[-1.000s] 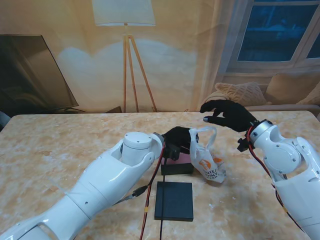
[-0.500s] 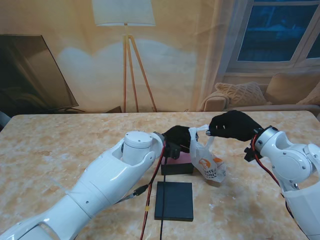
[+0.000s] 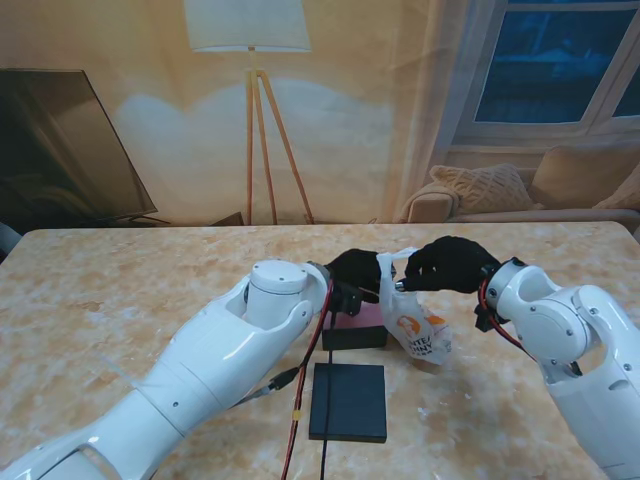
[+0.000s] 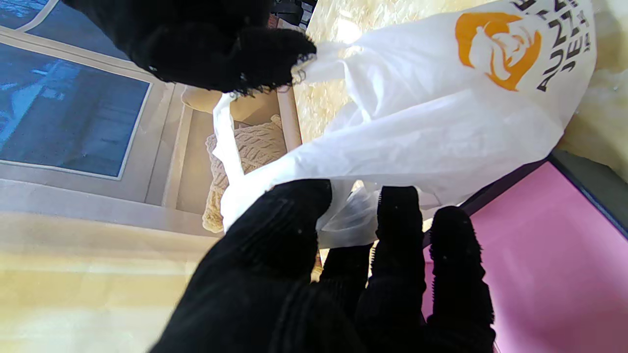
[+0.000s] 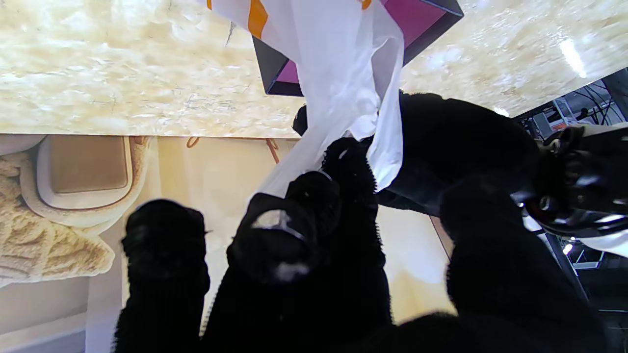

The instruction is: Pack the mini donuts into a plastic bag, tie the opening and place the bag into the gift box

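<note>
white plastic bag (image 3: pixel 412 322) hanging upright between hands, bottom resting by gift box (image 3: pixel 355 327) on worktop (image 3: pixel 120 300). left hand (image 3: pixel 357 274) pinching one handle, right hand (image 3: pixel 447 265) pinching other; handles lying close, ready for tying.

Floor lamp (image 3: pixel 249 60) on tripod legs behind marble table (image 3: pixel 90 310); dark TV (image 3: pixel 60 150) left; cushioned sofa (image 3: pixel 520 190), window (image 3: pixel 560 60) right.

The bag (image 3: pixel 413 325) stands just right of the gift box (image 3: pixel 355 328), whose lid (image 3: pixel 348 401) lies nearer to me.
</note>
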